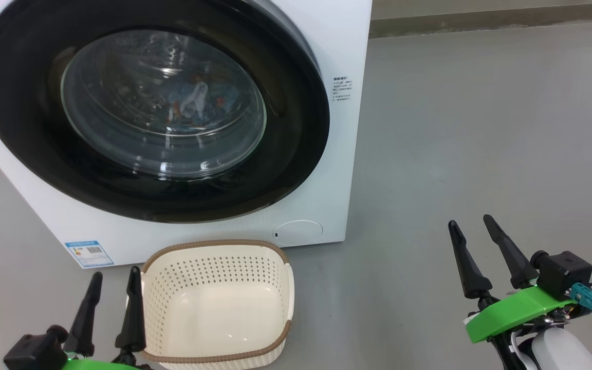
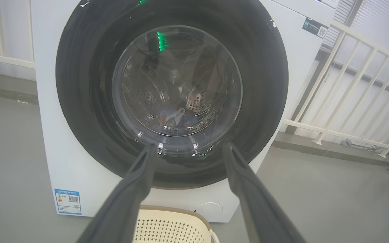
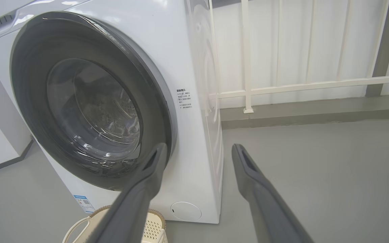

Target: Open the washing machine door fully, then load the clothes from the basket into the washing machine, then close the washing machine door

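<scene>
Head view gives you the inside of the basket [image 1: 214, 272], right wrist view a railing [image 3: 282, 87] past the washing machine [image 3: 194, 67]; left gripper [image 1: 116, 272] and right gripper [image 1: 470, 221] stand open, empty

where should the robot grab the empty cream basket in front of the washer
Probably its left wall at the brown rim. The cream-white perforated plastic basket stands upright and empty, so that thin wall is free inside and out; the open left claw sits right beside it and could come down from above.
</scene>
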Motion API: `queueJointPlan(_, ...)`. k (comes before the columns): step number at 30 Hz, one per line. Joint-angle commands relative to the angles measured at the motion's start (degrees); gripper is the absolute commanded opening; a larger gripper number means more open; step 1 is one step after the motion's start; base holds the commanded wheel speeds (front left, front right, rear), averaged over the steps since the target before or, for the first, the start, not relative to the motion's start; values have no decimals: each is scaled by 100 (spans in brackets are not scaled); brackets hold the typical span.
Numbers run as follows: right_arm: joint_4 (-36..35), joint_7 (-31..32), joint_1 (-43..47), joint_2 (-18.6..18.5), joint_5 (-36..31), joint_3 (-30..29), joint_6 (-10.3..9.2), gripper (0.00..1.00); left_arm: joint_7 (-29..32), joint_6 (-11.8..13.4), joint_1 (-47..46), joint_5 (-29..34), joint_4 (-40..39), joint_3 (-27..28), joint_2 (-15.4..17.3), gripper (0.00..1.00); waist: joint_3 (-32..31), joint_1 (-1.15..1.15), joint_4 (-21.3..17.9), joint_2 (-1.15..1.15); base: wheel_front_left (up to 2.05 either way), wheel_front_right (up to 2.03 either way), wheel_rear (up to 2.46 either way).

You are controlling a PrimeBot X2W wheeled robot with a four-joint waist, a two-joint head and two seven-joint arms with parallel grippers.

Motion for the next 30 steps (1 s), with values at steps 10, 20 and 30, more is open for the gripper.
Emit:
queueJointPlan(10,-111,-28,-78,15,-93,47,-14,100,-38,44,-81,25,-106,166,126,100,8,0,50,0,0,0,0)
queueJointPlan(20,-79,-28,-105,25,-102,45,-14,100,-31,135,-87,-31,-107,187,131,100,23,0,47,0,0,0,0)
queueJointPlan(30,-23,-28,-125,43,-95,39,-14,100,-31,172,-102,-43,-108,175,160,100,26,0,43,0,0,0,0)
